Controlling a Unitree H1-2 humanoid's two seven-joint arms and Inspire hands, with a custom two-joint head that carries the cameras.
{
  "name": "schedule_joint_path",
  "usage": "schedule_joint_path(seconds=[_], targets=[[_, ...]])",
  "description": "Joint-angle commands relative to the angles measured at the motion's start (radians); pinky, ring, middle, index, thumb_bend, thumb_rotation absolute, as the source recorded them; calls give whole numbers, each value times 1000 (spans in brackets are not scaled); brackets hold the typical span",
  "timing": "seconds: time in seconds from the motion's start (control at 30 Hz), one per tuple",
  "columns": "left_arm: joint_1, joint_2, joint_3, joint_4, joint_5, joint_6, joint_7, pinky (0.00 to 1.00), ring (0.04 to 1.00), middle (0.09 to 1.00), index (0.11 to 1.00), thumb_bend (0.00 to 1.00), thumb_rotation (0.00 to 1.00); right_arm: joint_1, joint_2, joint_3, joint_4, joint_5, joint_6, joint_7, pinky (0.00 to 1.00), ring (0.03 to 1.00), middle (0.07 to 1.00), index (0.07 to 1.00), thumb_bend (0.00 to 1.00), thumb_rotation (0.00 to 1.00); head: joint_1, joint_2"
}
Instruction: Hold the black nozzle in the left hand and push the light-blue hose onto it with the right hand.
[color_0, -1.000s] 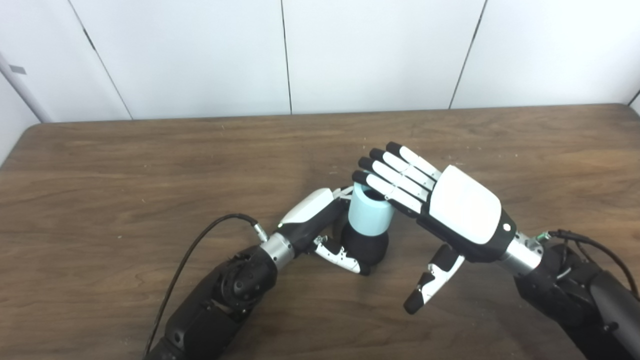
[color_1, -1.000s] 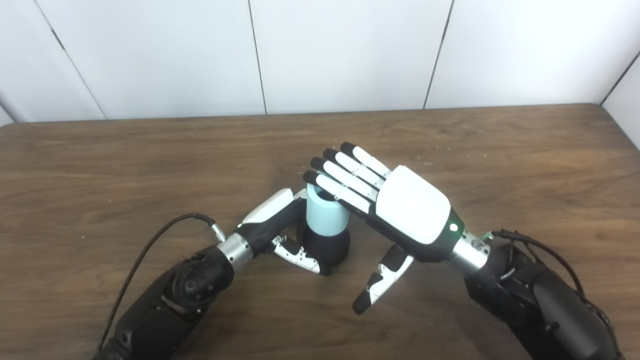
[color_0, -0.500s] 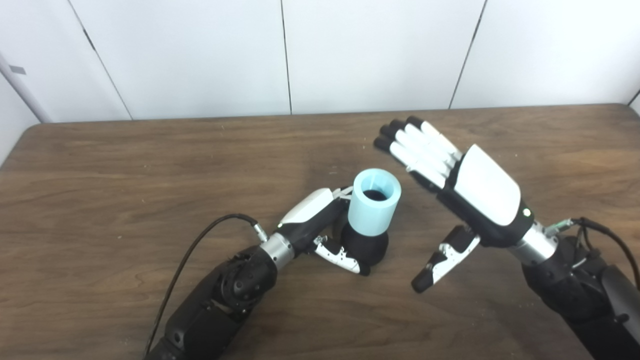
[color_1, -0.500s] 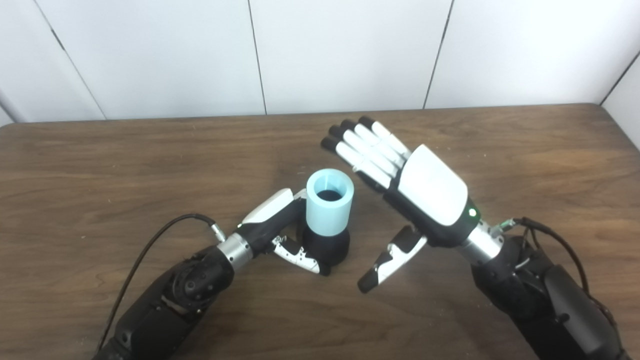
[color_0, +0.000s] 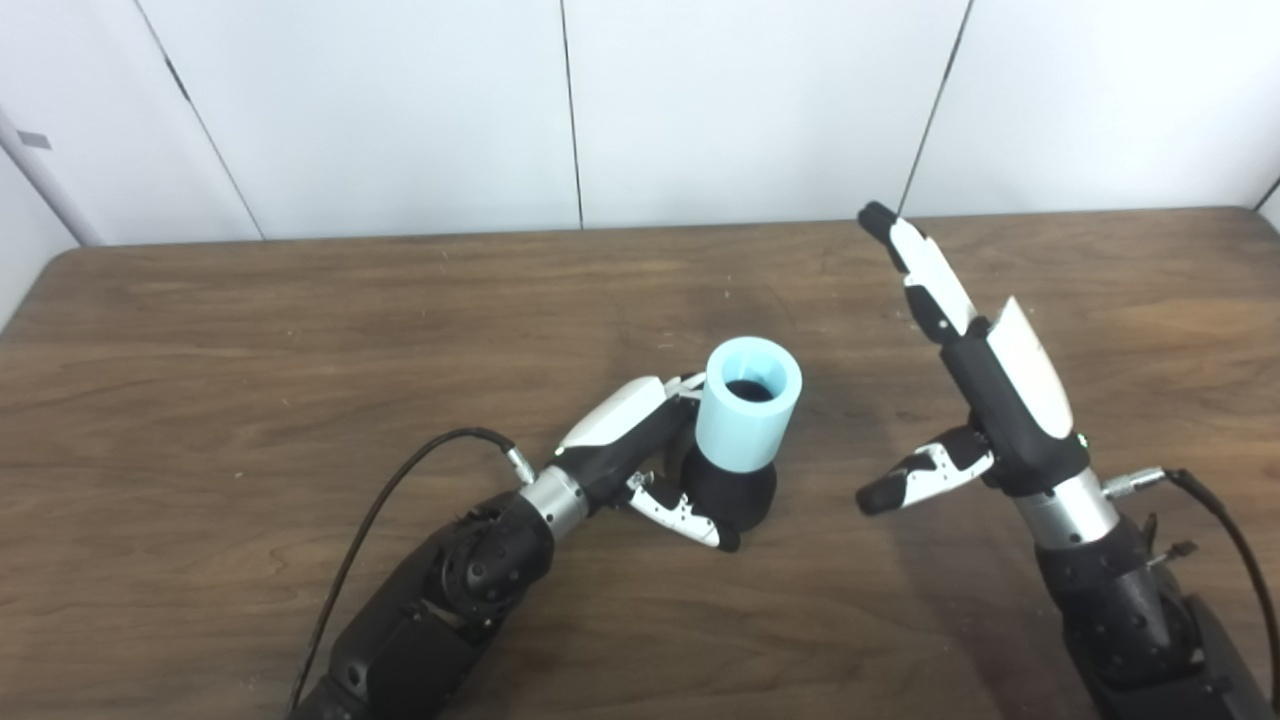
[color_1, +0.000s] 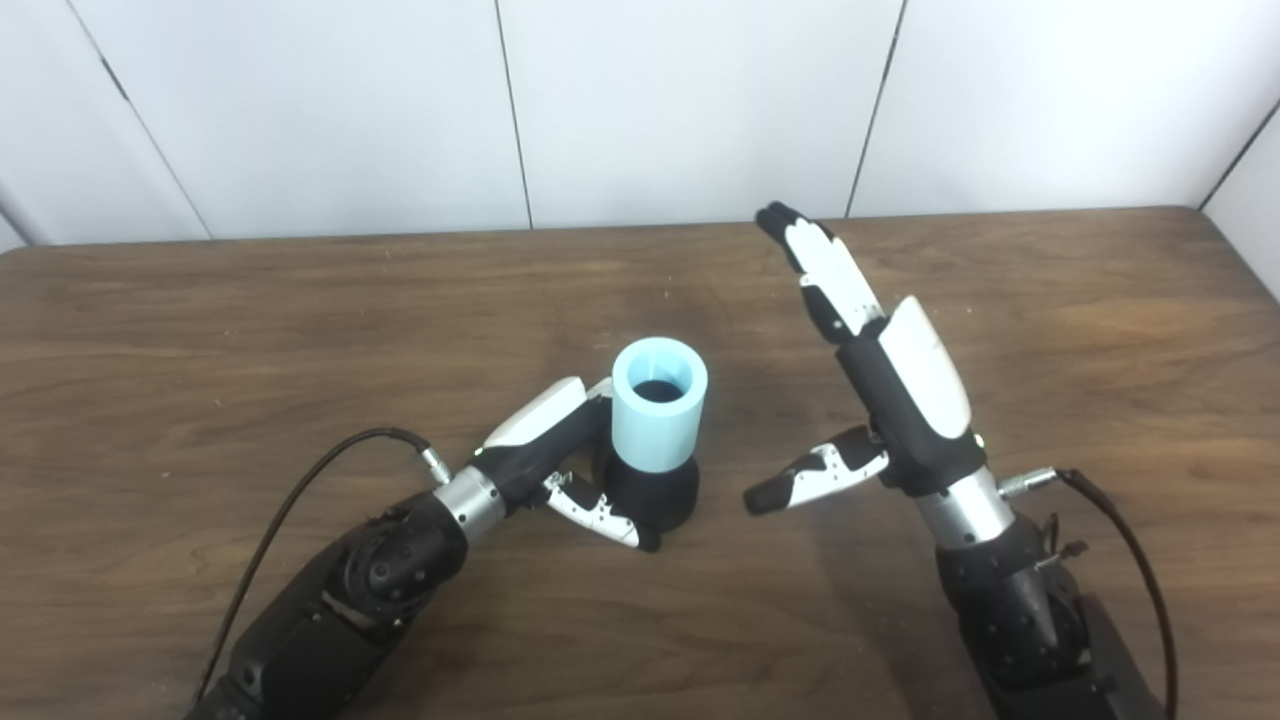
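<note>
The black nozzle (color_0: 728, 493) stands upright on the table near the middle. A short light-blue hose (color_0: 746, 417) sits on top of it, open end up. My left hand (color_0: 640, 440) is curved around the nozzle, its thumb curling across the front of the base and its fingers hidden behind. To the right, my right hand (color_0: 985, 375) is open and apart from the hose, turned edge-on with fingers stretched up and away and the thumb pointing left toward the nozzle.
The brown wooden table (color_0: 250, 330) runs to a white panelled wall at the back. A black cable (color_0: 400, 485) loops from my left wrist, and another cable (color_0: 1215, 515) trails from my right wrist.
My right hand lifted off the top of the hose, drew back to the right and turned edge-on. The left hand, nozzle and hose stayed put.
</note>
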Motion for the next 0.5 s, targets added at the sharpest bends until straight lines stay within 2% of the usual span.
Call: schedule_joint_path(seconds=[0.0, 0.23, 0.37, 0.47], targets=[[105, 57, -53, 96, 31, 161, -149, 1000, 997, 815, 480, 522, 64, -17, 19, -31, -53, 99, 50, 27, 995, 1000, 1000, 1000, 982, 835, -1, 1], [105, 53, -53, 102, 32, 157, -145, 1000, 997, 815, 480, 522, 64, 12, 91, -58, -78, 281, 190, 96, 978, 1000, 1000, 1000, 953, 918, -2, -1], [105, 53, -53, 105, 31, 155, -144, 1000, 997, 815, 480, 522, 64, 25, 115, -62, -97, 315, 229, 119, 969, 1000, 1000, 1000, 936, 986, -1, -4], [107, 54, -52, 101, 30, 154, -144, 1000, 997, 815, 480, 522, 64, 35, 136, -59, -97, 347, 240, 138, 992, 1000, 1000, 1000, 933, 999, 1, -4]])
